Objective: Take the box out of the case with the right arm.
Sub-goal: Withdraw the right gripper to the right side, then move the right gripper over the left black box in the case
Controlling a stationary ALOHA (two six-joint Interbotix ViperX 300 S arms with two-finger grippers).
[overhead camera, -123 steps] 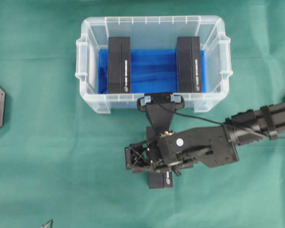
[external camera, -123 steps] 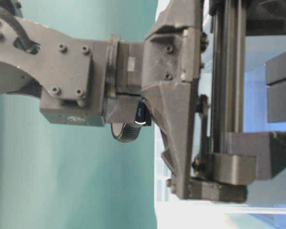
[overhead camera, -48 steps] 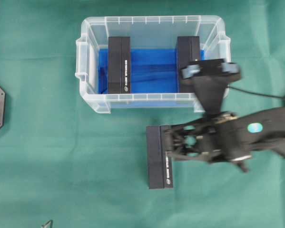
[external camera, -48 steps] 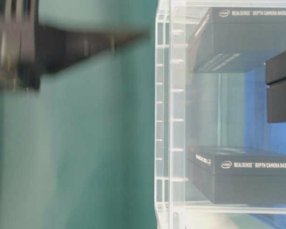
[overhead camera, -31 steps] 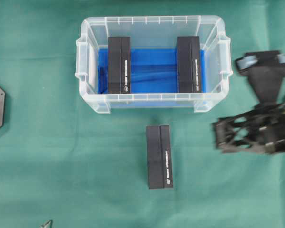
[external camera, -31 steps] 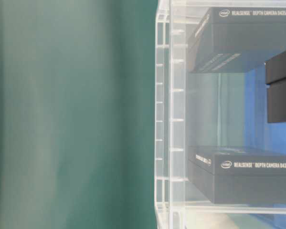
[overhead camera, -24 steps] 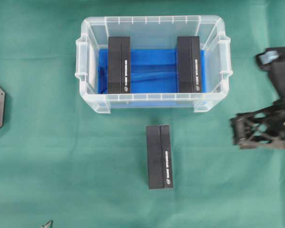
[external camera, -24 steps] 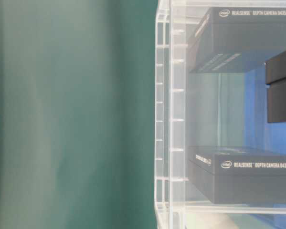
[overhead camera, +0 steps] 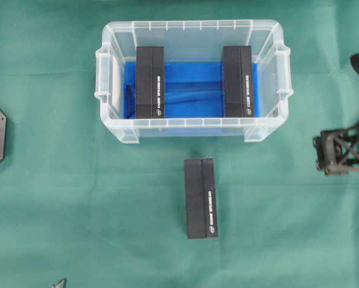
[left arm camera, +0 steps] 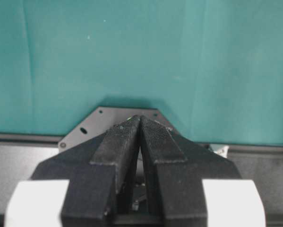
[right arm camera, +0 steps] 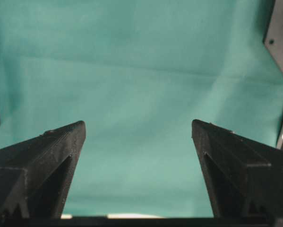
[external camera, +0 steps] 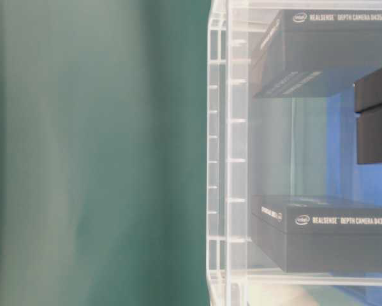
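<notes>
A black camera box (overhead camera: pixel 201 198) lies on the green cloth (overhead camera: pixel 77 198), just outside the case's (overhead camera: pixel 194 127) near wall. The right gripper (right arm camera: pixel 139 130) hangs at the right edge, fingers spread wide, empty. Inside the case, two matching boxes (overhead camera: pixel 150 82) (overhead camera: pixel 238 81) rest on blue lining. The left gripper (left arm camera: pixel 140 124) is pressed together.

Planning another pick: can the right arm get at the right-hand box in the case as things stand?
Probably yes. The case has no lid, the right-hand box stands uncovered, and the right gripper, jaws wide and empty, sits off to that side.
</notes>
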